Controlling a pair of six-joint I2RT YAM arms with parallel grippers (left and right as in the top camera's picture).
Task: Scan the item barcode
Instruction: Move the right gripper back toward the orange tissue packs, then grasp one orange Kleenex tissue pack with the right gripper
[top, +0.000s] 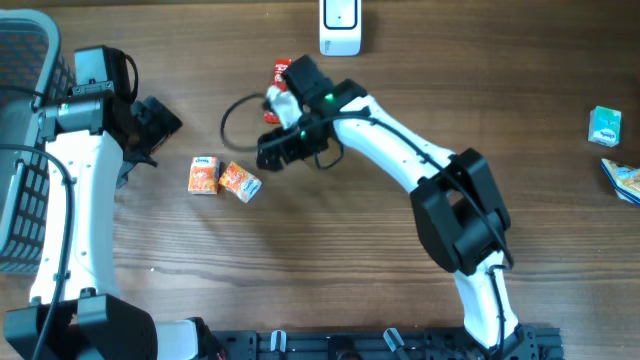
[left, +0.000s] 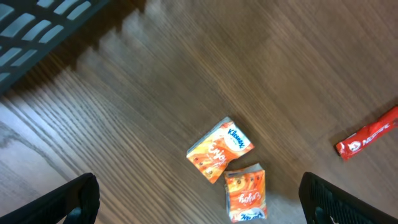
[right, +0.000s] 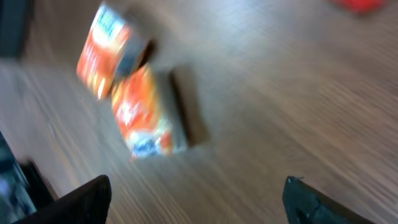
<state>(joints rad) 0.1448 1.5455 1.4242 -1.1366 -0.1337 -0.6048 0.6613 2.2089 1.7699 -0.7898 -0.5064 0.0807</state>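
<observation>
Two orange tissue packs (top: 204, 175) are seen side by side on the table (top: 340, 260), ungripped, the left gripper (left: 202, 205) and right gripper (right: 199, 202) being held wide open nearby, presumably for a pick

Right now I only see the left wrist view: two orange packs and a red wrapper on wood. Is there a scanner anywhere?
Observer: Yes. A white scanner stands at the far edge, past the red wrapper.
Operator: And the other arm, where is it?
Observer: The right gripper hangs beside the nearer orange pack, on its right. Its jaws are open and hold nothing.
Operator: Are there other things to scan?
Observer: A green pack lies far off to the right, next to a blue-and-yellow packet.
</observation>
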